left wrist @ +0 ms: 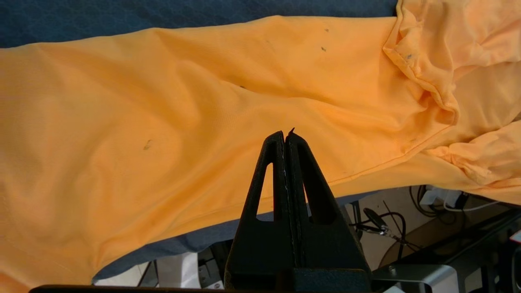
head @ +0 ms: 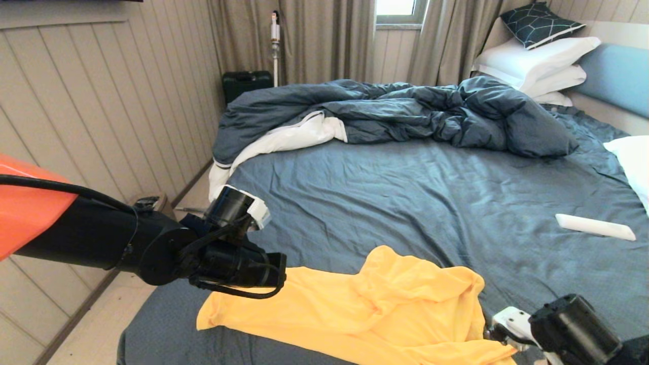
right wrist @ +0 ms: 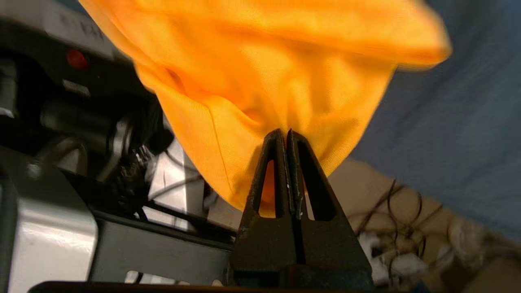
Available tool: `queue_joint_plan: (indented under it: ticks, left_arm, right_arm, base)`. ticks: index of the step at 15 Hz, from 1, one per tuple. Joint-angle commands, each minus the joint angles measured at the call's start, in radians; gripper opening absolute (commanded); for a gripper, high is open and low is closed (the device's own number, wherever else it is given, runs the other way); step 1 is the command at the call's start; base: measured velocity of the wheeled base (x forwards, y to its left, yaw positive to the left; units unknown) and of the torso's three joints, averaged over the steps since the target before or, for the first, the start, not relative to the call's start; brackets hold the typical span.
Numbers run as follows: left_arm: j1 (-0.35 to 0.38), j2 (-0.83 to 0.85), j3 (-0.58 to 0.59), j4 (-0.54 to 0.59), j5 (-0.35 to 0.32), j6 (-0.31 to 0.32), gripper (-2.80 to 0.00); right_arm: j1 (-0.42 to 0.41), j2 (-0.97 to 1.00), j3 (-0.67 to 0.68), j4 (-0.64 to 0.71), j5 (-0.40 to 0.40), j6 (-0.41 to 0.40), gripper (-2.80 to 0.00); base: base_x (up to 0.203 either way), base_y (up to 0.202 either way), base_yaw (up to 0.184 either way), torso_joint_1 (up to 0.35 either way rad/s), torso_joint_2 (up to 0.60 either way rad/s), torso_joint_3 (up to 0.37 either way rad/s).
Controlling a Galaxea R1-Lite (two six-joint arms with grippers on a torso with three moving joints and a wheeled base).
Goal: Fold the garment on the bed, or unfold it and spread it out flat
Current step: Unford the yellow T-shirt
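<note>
Right now I have the right gripper [right wrist: 287, 132] with jaws pinched on a hem of the garment [head: 355, 309], thin, limp, crumpled at the near edge of the bed [head: 431, 203], while the left gripper [left wrist: 286, 133] hovers with jaws closed and empty, best placed on the opposite hem.

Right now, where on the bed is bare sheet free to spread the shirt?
Free: the sheet of the bed, between duvet, T-shirt and white bar. Crowded: the near edge, with left gripper and right gripper.
</note>
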Motion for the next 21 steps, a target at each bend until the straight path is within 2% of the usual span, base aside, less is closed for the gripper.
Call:
queue_joint_plan:
  ticks: [1,5,9,15,16,21]
  left_arm:
    - [0.000,0.001,-0.001,0.000,-0.001,-0.003,-2.80]
    - [0.000,-0.008,0.003,0.000,-0.001,-0.004,-2.80]
    - [0.000,-0.013,0.009,0.000,-0.003,-0.004,-2.80]
    - [-0.001,-0.002,-0.001,0.000,-0.003,-0.004,-2.80]
    - [0.000,-0.001,-0.001,0.000,-0.003,-0.003,-2.80]
    - [0.000,0.001,-0.001,0.000,-0.003,-0.002,-2.80]
  right_arm:
    - [-0.002,-0.093,-0.053,0.003,0.000,-0.014,-2.80]
    - [0.002,-0.116,-0.201,0.009,0.007,-0.019,-2.80]
    - [0.007,0.031,-0.245,0.001,0.014,-0.013,-2.80]
    - [0.000,-0.036,-0.096,0.005,0.037,-0.016,-2.80]
    - [-0.001,-0.049,-0.064,0.003,0.033,-0.017,0.00]
    - [0.002,-0.205,-0.003,0.005,0.047,-0.066,0.00]
  base:
    - [0.000,0.000,0.000,0.000,0.00,0.000]
    - [0.000,0.000,0.000,0.000,0.00,0.000]
    - [0.000,0.000,0.000,0.000,0.00,0.000]
    - [0.000,0.000,0.000,0.000,0.00,0.000]
    - [0.000,0.000,0.000,0.000,0.00,0.000]
    - [0.000,0.000,0.000,0.000,0.00,0.000]
